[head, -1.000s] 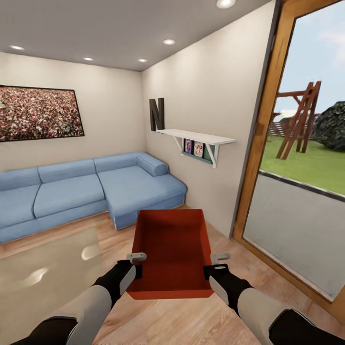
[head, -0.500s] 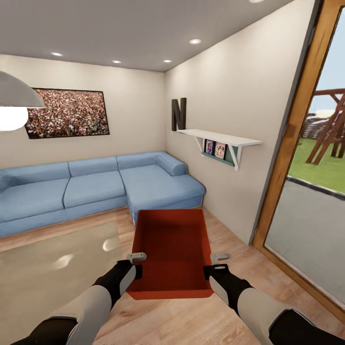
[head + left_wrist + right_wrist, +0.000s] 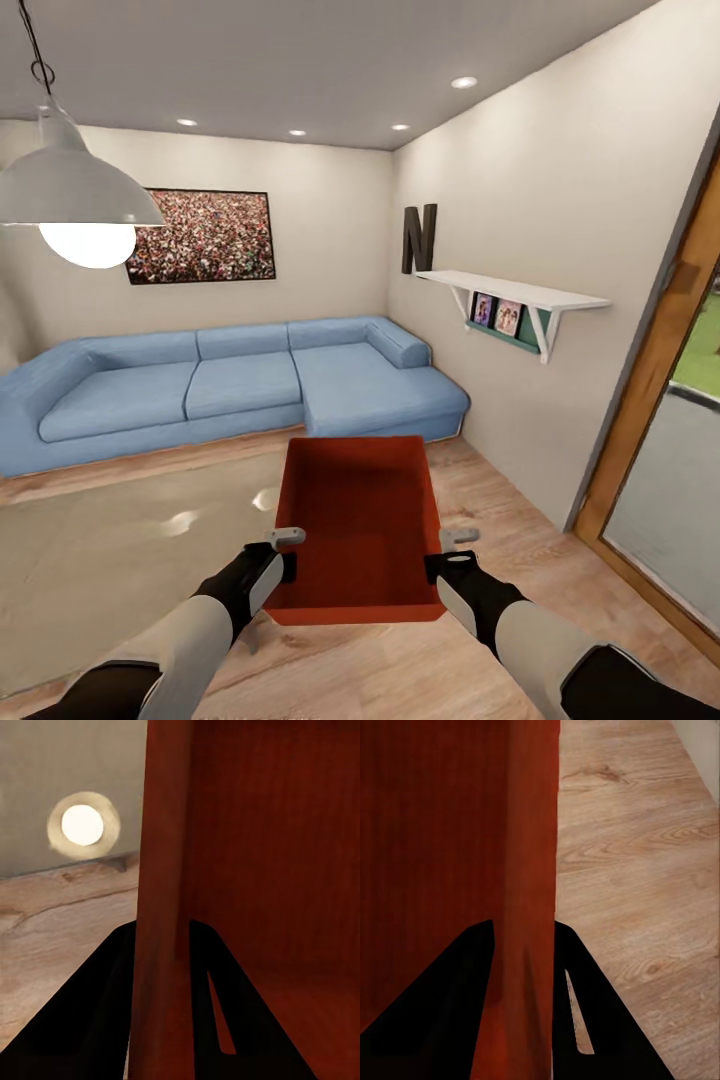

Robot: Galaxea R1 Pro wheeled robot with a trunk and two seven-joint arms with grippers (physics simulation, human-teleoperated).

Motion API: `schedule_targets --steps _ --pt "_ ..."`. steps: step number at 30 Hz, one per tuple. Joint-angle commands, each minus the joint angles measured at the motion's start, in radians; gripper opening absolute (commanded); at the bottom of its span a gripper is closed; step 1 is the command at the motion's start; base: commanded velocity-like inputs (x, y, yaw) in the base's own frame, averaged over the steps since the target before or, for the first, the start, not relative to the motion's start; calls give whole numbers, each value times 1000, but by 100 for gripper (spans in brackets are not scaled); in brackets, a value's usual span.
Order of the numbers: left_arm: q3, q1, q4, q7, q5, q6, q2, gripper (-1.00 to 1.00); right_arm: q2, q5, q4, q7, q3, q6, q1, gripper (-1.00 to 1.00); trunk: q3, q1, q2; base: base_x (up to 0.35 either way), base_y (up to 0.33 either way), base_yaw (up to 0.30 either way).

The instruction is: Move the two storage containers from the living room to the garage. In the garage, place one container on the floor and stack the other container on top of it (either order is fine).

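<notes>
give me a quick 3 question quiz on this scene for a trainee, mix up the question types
1. True or false: the orange-red rectangular lidless storage container rests on the light wood-plank floor.
2. Multiple choice: how is the container held? A) by the left claw alone B) by the right claw alone C) by both claws, one on each long side wall D) by nothing
3. Fill in: against the far wall stands a blue sectional ____.

Key
1. False. It is held up in the air in front of the robot.
2. C. Each wrist view shows two dark fingers either side of a thin red wall.
3. sofa
</notes>
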Motion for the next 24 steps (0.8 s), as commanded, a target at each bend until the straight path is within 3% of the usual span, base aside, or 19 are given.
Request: schedule_targets --steps 1,24 --pt "-11 1 2 25 -8 9 7 -100 -1 14 -5 -8 4 -6 -1 -100 0 0 -1 0 0 284" --pt "-10 1 2 24 -8 -2 8 -100 -3 14 -5 -8 3 -6 -1 -100 0 0 -1 0 0 284"
